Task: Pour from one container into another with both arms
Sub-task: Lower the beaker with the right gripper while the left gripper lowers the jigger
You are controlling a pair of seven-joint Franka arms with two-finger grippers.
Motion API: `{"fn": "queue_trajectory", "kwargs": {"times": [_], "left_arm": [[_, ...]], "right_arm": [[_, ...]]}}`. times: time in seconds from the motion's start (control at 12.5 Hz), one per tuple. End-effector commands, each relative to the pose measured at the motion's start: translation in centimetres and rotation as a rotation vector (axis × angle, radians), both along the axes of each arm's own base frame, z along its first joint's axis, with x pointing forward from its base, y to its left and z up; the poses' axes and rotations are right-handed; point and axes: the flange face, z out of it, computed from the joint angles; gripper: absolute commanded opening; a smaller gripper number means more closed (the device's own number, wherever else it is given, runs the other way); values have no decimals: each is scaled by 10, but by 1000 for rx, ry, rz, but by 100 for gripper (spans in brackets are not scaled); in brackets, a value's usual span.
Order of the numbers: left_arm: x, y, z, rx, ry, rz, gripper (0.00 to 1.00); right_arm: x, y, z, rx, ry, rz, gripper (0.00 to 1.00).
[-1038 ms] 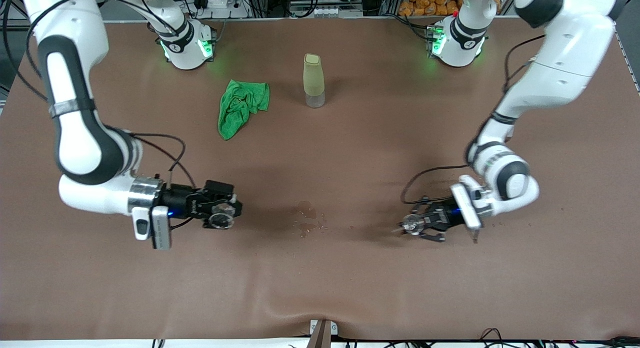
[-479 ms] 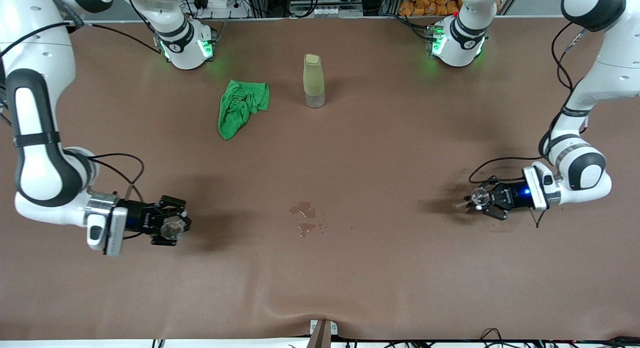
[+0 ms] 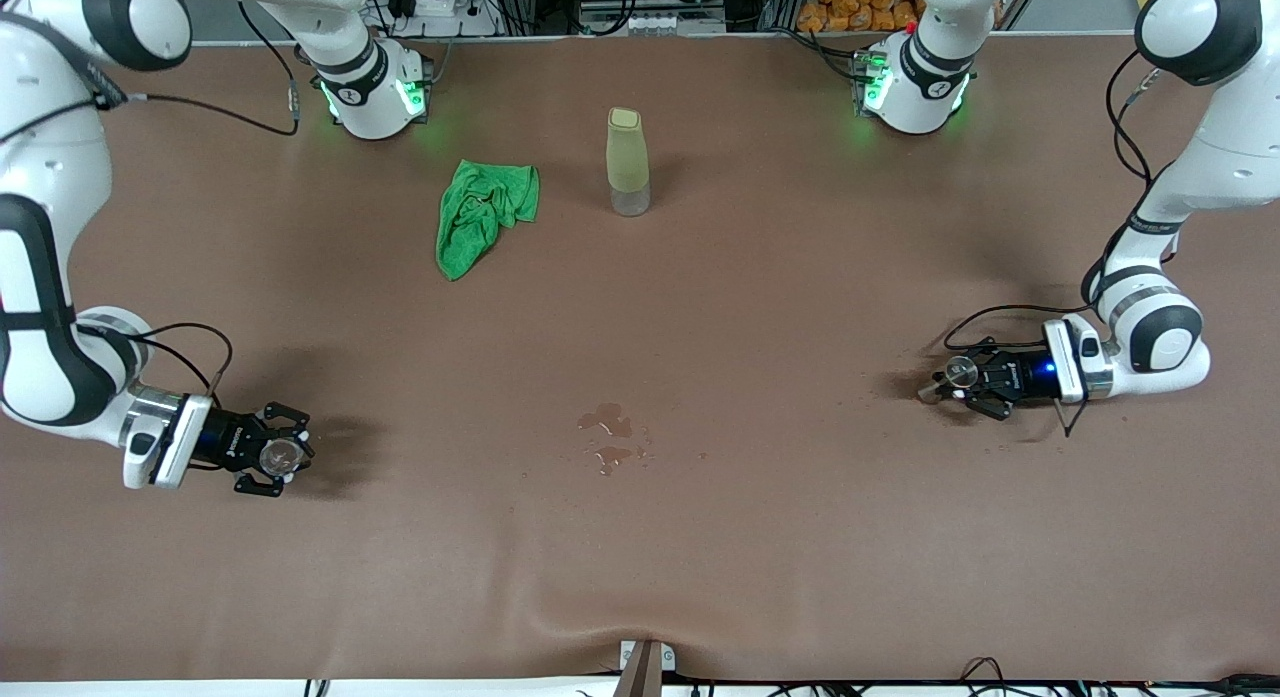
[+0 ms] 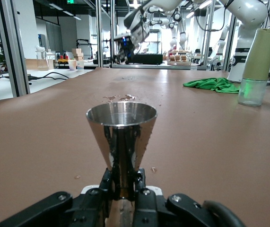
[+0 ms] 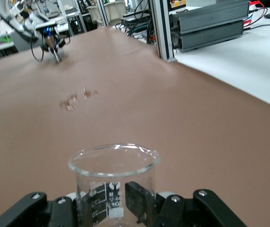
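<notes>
My right gripper [image 3: 276, 457] hangs low over the table at the right arm's end, shut on the small clear glass cup [image 3: 280, 457]. In the right wrist view the cup [image 5: 113, 175] stands upright with printed measuring marks, my gripper [image 5: 112, 205] clamped round its lower wall. My left gripper [image 3: 958, 379] is low over the left arm's end of the table, shut on the silver metal jigger [image 3: 962, 369]. The left wrist view shows the jigger [image 4: 121, 137] upright, held at its narrow waist by that gripper [image 4: 123, 182]. Both containers look empty.
A wet spill patch [image 3: 610, 437] marks the brown mat midway between the grippers. A tall olive-green bottle [image 3: 627, 162] and a crumpled green cloth [image 3: 485, 215] lie nearer the robot bases. The mat has a raised wrinkle at its front edge [image 3: 640, 627].
Both arms have swung apart from beside the spill toward their own ends of the table and lowered. Each still holds its container.
</notes>
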Motion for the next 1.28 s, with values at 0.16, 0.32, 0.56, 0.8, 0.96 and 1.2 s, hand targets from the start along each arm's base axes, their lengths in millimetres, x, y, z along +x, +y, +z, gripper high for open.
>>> {"fn": "queue_trajectory", "kwargs": {"times": [0.16, 0.32, 0.56, 0.8, 0.96, 1.2], "left_arm": [[-8, 2, -7, -32, 12, -20, 9], [-11, 6, -11, -37, 41, -14, 100], [-13, 16, -7, -40, 110, -8, 100], [7, 44, 28, 95, 229, -47, 100], [31, 70, 79, 255, 320, -38, 100], [59, 54, 202, 438, 600, 61, 100]], "right_arm": [[5, -46, -32, -15, -157, 13, 0], [5, -49, -35, -14, -160, 9, 66], [4, -54, -34, 21, -163, -30, 100], [4, -53, -35, 24, -159, -32, 100], [4, -53, -35, 24, -159, -32, 100], [4, -51, -31, 33, -159, -26, 100]]}}
